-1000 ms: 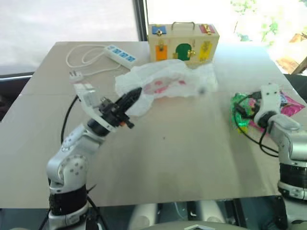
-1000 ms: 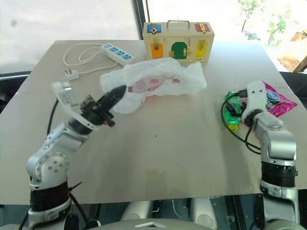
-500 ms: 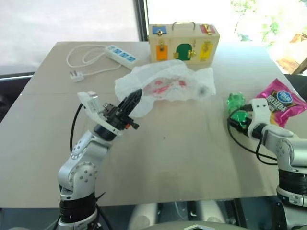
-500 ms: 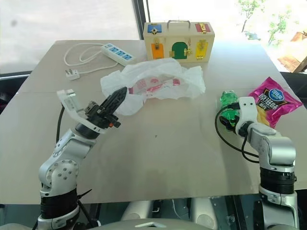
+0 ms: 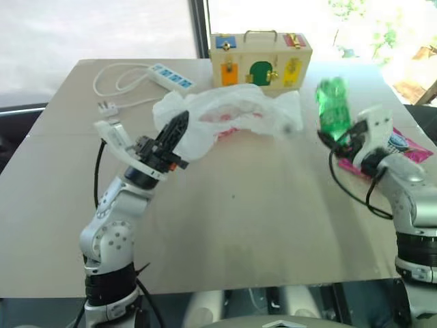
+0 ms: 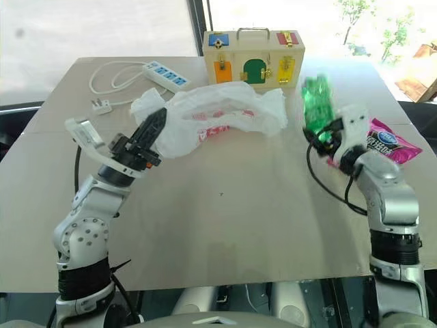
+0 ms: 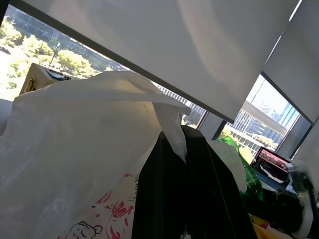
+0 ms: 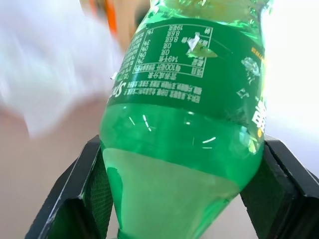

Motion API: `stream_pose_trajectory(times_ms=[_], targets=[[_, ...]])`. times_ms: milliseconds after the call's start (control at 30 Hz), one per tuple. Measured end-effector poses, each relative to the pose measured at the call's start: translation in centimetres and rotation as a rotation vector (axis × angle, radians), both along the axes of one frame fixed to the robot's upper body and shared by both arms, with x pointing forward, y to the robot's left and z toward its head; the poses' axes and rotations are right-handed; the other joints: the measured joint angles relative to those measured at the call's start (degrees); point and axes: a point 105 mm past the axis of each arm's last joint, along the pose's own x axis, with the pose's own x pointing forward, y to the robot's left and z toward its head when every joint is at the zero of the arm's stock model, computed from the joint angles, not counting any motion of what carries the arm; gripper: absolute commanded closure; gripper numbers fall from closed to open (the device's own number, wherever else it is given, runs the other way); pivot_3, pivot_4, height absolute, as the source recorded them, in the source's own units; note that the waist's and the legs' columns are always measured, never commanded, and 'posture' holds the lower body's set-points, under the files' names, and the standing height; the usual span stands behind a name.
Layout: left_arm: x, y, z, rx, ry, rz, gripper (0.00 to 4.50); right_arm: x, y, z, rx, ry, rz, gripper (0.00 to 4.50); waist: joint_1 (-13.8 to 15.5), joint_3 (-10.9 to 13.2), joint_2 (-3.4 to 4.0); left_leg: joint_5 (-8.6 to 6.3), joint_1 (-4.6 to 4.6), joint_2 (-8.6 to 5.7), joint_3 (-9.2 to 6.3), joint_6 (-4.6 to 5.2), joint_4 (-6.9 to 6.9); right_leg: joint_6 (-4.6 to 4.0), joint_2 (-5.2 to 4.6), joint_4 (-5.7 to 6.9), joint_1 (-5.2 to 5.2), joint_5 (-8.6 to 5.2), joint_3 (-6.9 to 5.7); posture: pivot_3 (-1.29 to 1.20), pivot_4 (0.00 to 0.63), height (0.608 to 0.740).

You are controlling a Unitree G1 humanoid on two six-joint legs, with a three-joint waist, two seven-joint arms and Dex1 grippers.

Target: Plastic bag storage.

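Bag (image 5: 232,113) lies far centre on the worktop (image 5: 239,225), its left edge pinched by the clenched left gripper (image 5: 174,130), probably holding it open; right gripper (image 6: 326,133) grasps a green bottle (image 6: 315,102) upright, seemingly for loading.

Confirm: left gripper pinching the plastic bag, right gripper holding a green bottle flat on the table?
Not flat on the table. The right gripper holds the green bottle lifted above the table, as the left eye view shows. The left gripper does pinch the plastic bag.
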Motion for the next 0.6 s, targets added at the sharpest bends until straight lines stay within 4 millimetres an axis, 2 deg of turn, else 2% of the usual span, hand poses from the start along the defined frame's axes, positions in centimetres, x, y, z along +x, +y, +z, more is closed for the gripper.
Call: stream_pose_trajectory(times_ms=[100, 200, 267, 333, 433, 500, 600], targets=[[0.2, -0.2, 0.0, -0.001, 0.002, -0.007, 4.50, -2.1, 3.2, 3.5, 0.009, -0.141, 0.207, 1.60, 0.0, 0.0, 0.00, 0.00, -0.01, 0.06, -0.02, 0.00, -0.06, -0.01, 0.03, -0.08, 0.00, 0.00, -0.02, 0.00, 0.150, 0.740], [0.5, -0.1, 0.3, -0.001, -0.001, -0.005, 4.50, -3.6, 5.3, 3.9, -0.025, -0.150, 0.346, 1.60, 0.2, 0.0, -0.01, 0.00, -0.01, 0.02, -0.03, 0.00, -0.03, 0.00, -0.06, -0.08, 0.02, 0.00, -0.04, 0.00, 0.150, 0.740], [0.7, 0.0, 0.0, 0.009, 0.008, 0.006, 4.50, -4.7, 6.7, 2.5, -0.151, -0.093, 0.452, 1.60, 0.3, 0.0, -0.01, -0.02, -0.02, -0.01, -0.06, 0.03, -0.01, 0.00, -0.11, -0.13, 0.05, 0.00, -0.08, 0.00, 0.150, 0.740], [0.8, -0.4, 0.0, 0.015, 0.012, -0.002, 4.50, -5.9, 8.2, 0.1, -0.255, -0.010, 0.571, 1.60, 0.2, 0.0, -0.04, -0.03, -0.02, -0.01, -0.08, 0.04, -0.01, 0.00, -0.11, -0.16, 0.06, 0.00, -0.10, 0.00, 0.150, 0.740], [0.7, -1.2, -0.1, 0.013, 0.013, -0.031, 4.50, -6.5, 9.5, -2.3, -0.330, 0.081, 0.651, 1.60, 0.1, 0.0, -0.04, -0.02, -0.02, 0.00, -0.08, 0.04, -0.01, -0.01, -0.13, -0.13, 0.05, 0.00, -0.09, 0.00, 0.150, 0.740], [0.3, -1.8, -0.1, 0.047, 0.001, -0.071, 4.50, -5.7, 9.5, -2.9, -0.360, 0.099, 0.622, 1.60, 0.1, 0.0, -0.05, -0.02, -0.02, 0.01, -0.08, 0.03, 0.00, -0.01, -0.13, -0.13, 0.05, 0.01, -0.09, 0.00, 0.150, 0.740], [-2.0, -4.1, -0.2, 0.103, -0.036, -0.231, 4.50, -3.5, 9.5, -3.5, -0.374, 0.129, 0.555, 1.60, -0.1, 0.0, -0.05, 0.04, -0.01, 0.01, -0.04, -0.09, -0.02, -0.02, -0.14, -0.13, 0.03, 0.00, -0.05, 0.00, 0.150, 0.740]])
